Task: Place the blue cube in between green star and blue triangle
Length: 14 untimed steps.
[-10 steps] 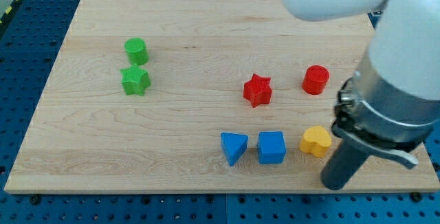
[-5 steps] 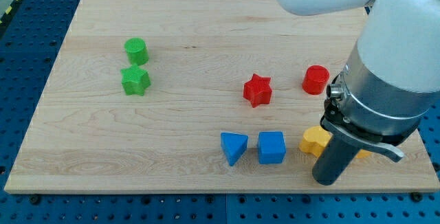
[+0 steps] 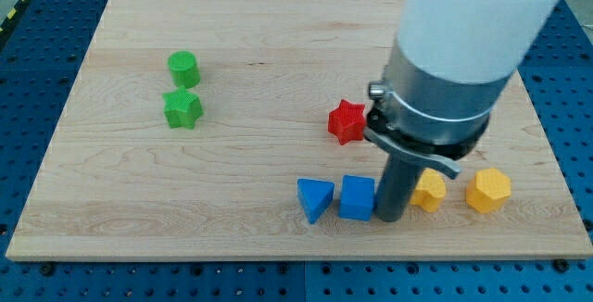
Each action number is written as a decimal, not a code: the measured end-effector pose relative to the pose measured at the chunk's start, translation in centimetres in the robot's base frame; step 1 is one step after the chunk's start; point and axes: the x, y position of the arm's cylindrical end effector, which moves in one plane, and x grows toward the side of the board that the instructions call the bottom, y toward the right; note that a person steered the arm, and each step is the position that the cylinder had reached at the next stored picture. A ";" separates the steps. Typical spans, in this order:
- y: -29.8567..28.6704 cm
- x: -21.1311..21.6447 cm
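The blue cube point(image 3: 357, 198) sits near the board's bottom edge, just right of the blue triangle point(image 3: 314, 198), almost touching it. My tip point(image 3: 388, 219) stands against the cube's right side. The green star point(image 3: 182, 109) lies far off at the view's upper left, below the green cylinder point(image 3: 183, 68).
A red star point(image 3: 346, 121) lies above the cube, partly beside the arm. A yellow heart point(image 3: 430, 191) sits just right of the rod and a yellow hexagon point(image 3: 488, 191) further right. The arm's body hides the red cylinder. The board's bottom edge point(image 3: 278, 257) is close below.
My tip has moved left from the bottom right past the yellow heart to the blue cube's right side. The cube has shifted slightly left toward the blue triangle. The yellow hexagon has come into view.
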 end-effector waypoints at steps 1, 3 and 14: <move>-2.6 0.0; -6.5 0.0; -15.3 -8.7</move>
